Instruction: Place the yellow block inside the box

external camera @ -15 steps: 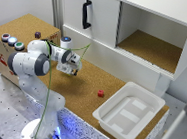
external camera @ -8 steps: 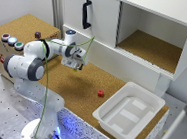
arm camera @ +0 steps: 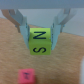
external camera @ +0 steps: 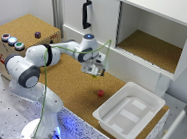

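Note:
The yellow block (arm camera: 40, 42) is a small yellow cube with dark letters, held between my gripper's two fingers in the wrist view. In the exterior view my gripper (external camera: 95, 70) hangs above the cork surface with a speck of yellow (external camera: 100, 72) at its tips. The box (external camera: 129, 113), a shallow white bin with a ridged bottom, sits at the exterior view's lower right, apart from the gripper. The small red cube (external camera: 100, 93) lies on the cork below the gripper, between it and the box; it also shows in the wrist view (arm camera: 26, 76).
A cork-topped brown box with buttons (external camera: 14, 40) stands at the exterior view's left. A big white cabinet (external camera: 141, 27) with a black handle (external camera: 86, 14) and an open compartment fills the back. A green cable (external camera: 105, 56) loops by the gripper.
My arm has swung toward the exterior view's right, carrying the gripper from near the button box to above the small red cube, closer to the white bin.

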{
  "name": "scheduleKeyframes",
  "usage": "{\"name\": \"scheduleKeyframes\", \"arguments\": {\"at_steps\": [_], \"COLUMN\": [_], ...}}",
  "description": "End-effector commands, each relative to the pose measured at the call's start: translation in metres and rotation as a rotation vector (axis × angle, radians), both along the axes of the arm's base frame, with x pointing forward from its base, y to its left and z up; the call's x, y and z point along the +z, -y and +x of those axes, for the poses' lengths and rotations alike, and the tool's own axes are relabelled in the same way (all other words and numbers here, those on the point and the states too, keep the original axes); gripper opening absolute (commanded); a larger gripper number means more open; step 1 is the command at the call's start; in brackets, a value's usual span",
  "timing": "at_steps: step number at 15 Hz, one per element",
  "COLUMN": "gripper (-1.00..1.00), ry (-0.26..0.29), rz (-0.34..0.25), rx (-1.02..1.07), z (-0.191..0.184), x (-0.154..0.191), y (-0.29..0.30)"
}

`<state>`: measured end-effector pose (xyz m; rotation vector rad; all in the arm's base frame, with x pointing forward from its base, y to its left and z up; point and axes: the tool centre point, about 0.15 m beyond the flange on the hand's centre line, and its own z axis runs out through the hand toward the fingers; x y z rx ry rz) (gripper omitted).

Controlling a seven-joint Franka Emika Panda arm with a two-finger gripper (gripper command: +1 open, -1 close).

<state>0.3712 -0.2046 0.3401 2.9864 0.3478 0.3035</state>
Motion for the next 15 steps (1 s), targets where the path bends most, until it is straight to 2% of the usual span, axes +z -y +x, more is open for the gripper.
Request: {"name": "scheduleKeyframes", "arguments": {"at_steps": [1, 3, 6, 9, 11, 13, 15], "gripper": [-1.00, -1.00, -1.00, -1.00, -1.00, -1.00, -1.00], "ry": [-0.048, -0.103, -0.146, -0.129, -0.103, -0.070, -0.051], "rz": [0.067, 0.072, 0.102, 0.106, 0.132, 0.189, 0.211], "rx": [-0.038, -0.077, -0.119, -0.155, -0.167, -0.187, -0.196], "z": [0.019, 0.032, 0.041, 0.041, 0.038, 0.031, 0.024], "x": [-0.015, -0.034, -0.069, -0.101, -0.115, -0.121, -0.123], "y": [0.137, 0.170, 0.201, 0.216, 0.222, 0.225, 0.218]}}
